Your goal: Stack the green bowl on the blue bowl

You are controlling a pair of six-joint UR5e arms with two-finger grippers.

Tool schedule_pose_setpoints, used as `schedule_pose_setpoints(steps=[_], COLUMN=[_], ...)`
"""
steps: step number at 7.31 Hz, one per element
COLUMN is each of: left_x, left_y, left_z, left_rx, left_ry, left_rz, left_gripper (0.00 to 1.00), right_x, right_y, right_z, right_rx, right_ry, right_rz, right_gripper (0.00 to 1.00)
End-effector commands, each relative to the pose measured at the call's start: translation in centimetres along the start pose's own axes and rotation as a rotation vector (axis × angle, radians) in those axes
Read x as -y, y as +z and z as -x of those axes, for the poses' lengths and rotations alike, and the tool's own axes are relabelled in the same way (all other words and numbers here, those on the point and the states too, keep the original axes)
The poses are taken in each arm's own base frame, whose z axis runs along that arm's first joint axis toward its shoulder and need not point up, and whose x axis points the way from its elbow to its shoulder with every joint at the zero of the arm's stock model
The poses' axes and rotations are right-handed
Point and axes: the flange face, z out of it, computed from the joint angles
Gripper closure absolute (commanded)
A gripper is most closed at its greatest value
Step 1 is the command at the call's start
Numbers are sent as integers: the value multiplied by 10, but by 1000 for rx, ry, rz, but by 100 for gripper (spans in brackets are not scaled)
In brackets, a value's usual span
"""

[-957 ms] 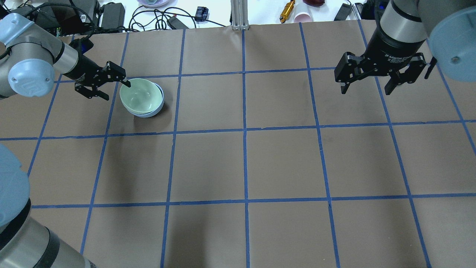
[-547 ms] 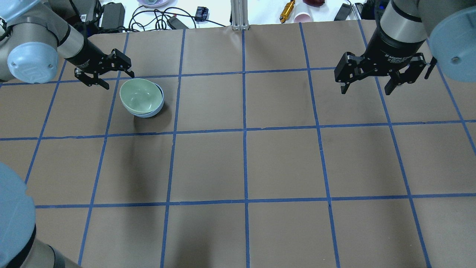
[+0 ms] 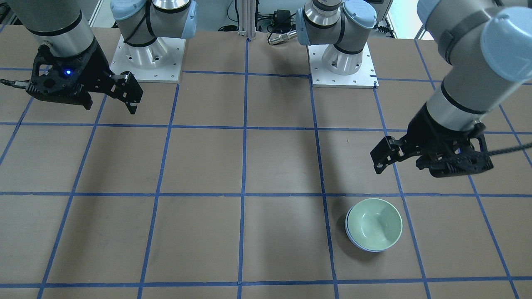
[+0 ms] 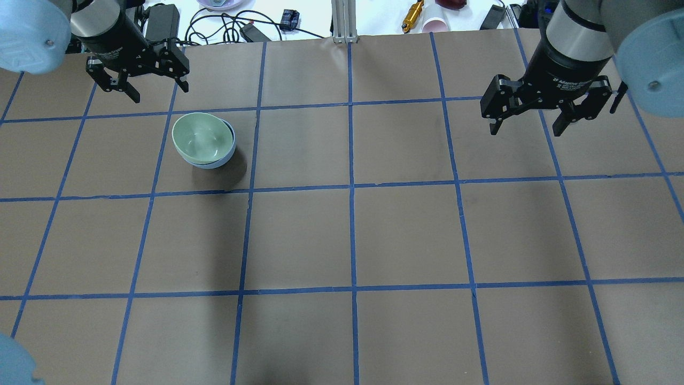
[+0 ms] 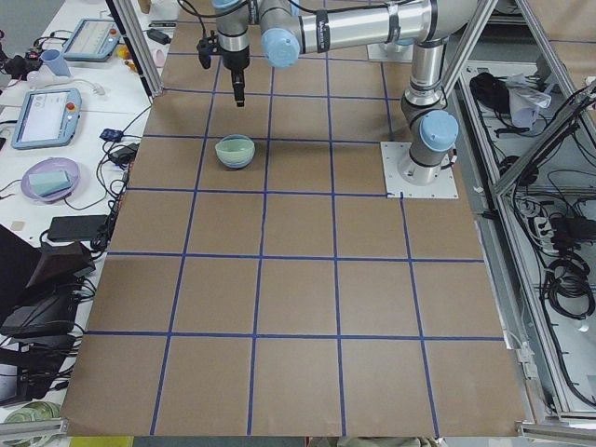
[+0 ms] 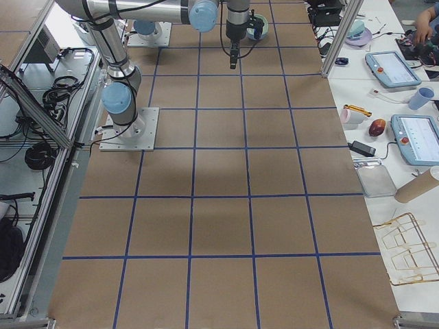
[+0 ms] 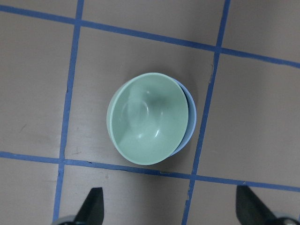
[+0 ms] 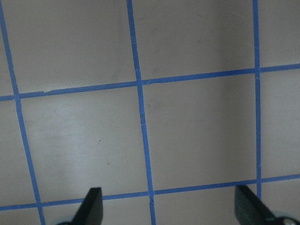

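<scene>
The pale green bowl point(image 4: 202, 138) sits nested inside the blue bowl point(image 4: 226, 156) on the brown table, left of centre. Only the blue bowl's rim shows around it. In the left wrist view the green bowl point(image 7: 147, 124) lies below the camera with a crescent of the blue bowl point(image 7: 190, 123) on its right. My left gripper point(image 4: 160, 92) is open and empty, raised above the table and the bowls. My right gripper point(image 4: 526, 129) is open and empty, high over the far right of the table.
An aluminium post point(image 4: 344, 21) stands at the far edge's middle. Cables and power adapters point(image 4: 160, 18), a pink cup point(image 4: 434, 24) and a gold cylinder point(image 4: 412, 15) lie on the white bench beyond. Both arm bases point(image 3: 145, 62) stand at the robot's side.
My left gripper has drawn back from the green bowl's rim, rising. The stacked bowls have stayed put. The right arm has not moved.
</scene>
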Motion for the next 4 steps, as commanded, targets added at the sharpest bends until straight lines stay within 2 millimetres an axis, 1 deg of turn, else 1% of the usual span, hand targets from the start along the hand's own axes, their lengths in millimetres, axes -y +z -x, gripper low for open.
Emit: schedule_pose_setpoints(steps=[1,2,3,4], left_x=[-49,-69,-83,-95], left_y=[-43,-56,-62,-56], left_z=[-36,-38,-37,-38], left_rx=[11,10,8,12], left_ry=[13,19,21,27], left_rz=[5,32,30,44], left_gripper=[0,0,0,0], right_x=[0,0,0,0], right_y=[0,0,0,0], right_z=[0,0,0,0], right_rx=[0,0,0,0], right_ry=[0,0,0,0], right_rz=[0,0,0,0], right_gripper=[0,0,0,0])
